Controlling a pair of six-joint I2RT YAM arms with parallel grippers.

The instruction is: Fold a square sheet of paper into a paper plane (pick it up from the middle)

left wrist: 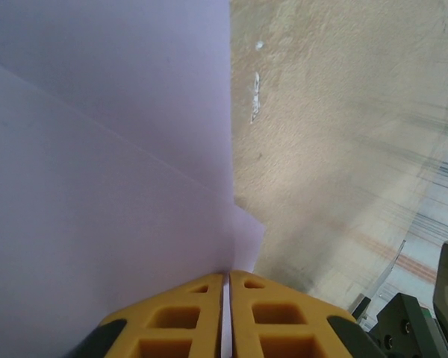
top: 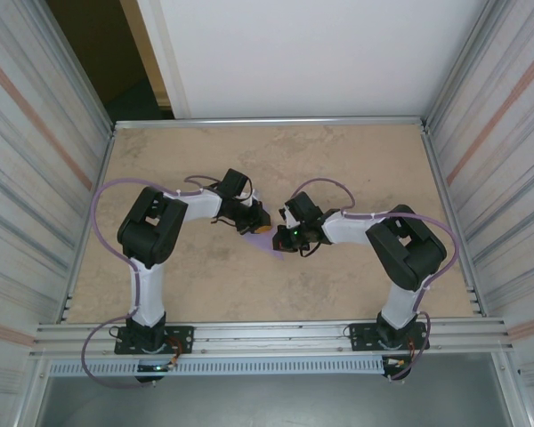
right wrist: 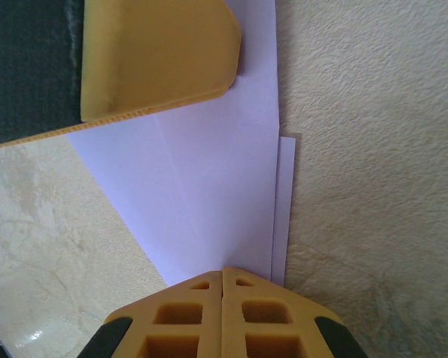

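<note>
At the middle of the surface (top: 356, 160) we see the paper (right wrist: 209, 186) partly folded: layers overlap and one slanted edge shows, but no dart yet. We judge the task about midway, with the wings still to make. The left jaws are slightly open around its edge. The right jaws are together, seemingly pinching its tip.

Sheet of paper (top: 269, 242) (left wrist: 97, 186) (right wrist: 209, 186): thin, plain lavender-purple, partly folded, outline not square. Right wrist view: flat tapering shape, one long straight edge, opposite edge slanting toward it, faint lengthwise crease. Second layer's edge peeks out just beside straight edge. Left wrist view: upper layer overlaps lower along diagonal line, small corner protruding. Lies near centre of table (top: 338, 160).
</note>
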